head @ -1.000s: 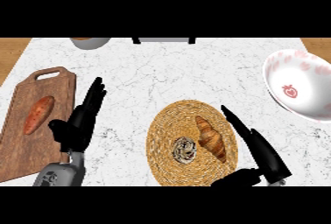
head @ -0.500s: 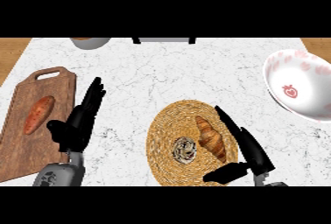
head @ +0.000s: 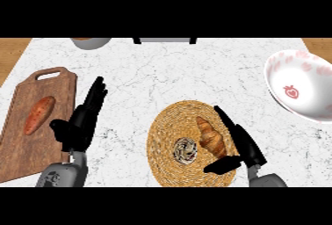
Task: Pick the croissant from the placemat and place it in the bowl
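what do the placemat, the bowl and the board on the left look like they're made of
The placemat looks like woven straw or wicker: tan, matte, with coiled concentric ridges. The bowl seems to be glazed ceramic, though plastic is possible: smooth glossy white with red strawberry prints. The cutting board looks like wood: brown with lengthwise grain, a satin finish and a handle slot.
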You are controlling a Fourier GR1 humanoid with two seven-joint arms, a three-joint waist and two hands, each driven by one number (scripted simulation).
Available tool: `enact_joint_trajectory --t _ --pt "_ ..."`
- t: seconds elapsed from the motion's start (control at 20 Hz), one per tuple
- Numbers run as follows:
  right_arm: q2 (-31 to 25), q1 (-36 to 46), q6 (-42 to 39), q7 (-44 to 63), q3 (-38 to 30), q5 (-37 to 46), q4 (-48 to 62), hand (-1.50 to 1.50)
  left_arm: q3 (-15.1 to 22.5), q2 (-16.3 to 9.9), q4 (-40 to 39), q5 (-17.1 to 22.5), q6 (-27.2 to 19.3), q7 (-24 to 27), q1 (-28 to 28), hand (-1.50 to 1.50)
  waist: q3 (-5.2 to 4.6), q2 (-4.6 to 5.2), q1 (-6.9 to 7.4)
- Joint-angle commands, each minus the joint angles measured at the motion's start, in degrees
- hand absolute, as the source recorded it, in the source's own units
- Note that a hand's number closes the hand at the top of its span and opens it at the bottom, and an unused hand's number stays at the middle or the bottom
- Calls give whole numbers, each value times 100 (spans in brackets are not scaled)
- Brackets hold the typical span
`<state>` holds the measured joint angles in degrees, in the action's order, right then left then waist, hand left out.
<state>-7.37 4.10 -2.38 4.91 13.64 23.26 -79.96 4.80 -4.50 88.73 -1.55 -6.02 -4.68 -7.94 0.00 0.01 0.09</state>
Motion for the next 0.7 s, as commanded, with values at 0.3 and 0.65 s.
enact_joint_trajectory --t 0.3,0.65 --pt "228 534 -177 -626 505 717 823 150 -285 -80 -161 32 186 -35 -201 0 1 11 29" --pt "169 342 -168 -1302 397 818 1040 150 -368 -81 -386 40 367 433 53 0 0 4 2"
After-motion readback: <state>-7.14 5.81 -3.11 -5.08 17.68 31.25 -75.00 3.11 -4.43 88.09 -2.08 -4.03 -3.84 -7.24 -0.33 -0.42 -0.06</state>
